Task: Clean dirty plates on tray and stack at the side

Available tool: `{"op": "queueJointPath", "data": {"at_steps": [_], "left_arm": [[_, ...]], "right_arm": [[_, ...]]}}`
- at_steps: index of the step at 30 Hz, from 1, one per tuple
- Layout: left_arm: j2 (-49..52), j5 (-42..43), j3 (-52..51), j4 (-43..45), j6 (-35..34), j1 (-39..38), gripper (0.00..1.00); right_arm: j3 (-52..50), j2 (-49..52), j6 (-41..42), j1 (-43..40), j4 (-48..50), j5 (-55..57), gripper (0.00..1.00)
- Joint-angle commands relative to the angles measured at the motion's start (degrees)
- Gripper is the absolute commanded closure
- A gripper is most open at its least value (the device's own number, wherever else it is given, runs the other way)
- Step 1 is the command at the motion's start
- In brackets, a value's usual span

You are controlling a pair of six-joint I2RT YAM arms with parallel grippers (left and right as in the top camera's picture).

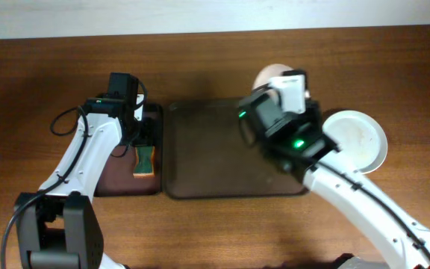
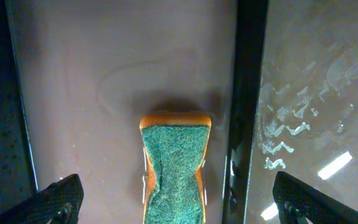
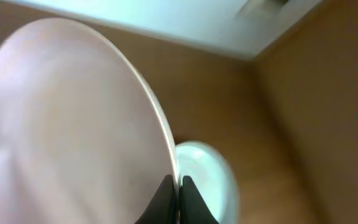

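**Supporting surface, overhead view.** The wood-grain tabletop (image 1: 43,67) is carrying three items directly. The large dark tray (image 1: 200,161) is lying at centre, its long sides running from 9 to 3 o'clock. A narrower dark tray (image 1: 114,185) is sitting just beside it at 9 o'clock. A white plate (image 1: 363,138) is resting on bare wood at 3 o'clock, beyond the large tray's short edge.
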Motion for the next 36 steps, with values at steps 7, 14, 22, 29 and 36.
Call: {"op": "queueJointPath", "data": {"at_steps": [7,14,22,29,36], "left_arm": [[-1.2,-0.3,1.0,-0.1,0.1,0.1,0.04],[-1.2,-0.3,1.0,-0.1,0.1,0.1,0.03],[-1.3,-0.3,1.0,-0.1,0.1,0.1,0.03],[-5.4,1.3,1.0,-1.4,0.0,2.6,0.00],[-6.2,5.0,1.0,-15.2,-1.4,4.5,0.00]], "right_arm": [[0.8,2.6,4.5,-40.5,-6.3,-45.1,0.96],[0.7,11.2,4.4,-59.6,-8.9,-48.2,0.96],[0.7,15.4,0.7,-62.4,-9.9,-61.5,0.37],[0.7,13.9,-8.5,-52.4,-12.5,-72.0,0.07],[0.7,3.6,-6.5,-31.4,-20.3,-58.5,0.01]]}}
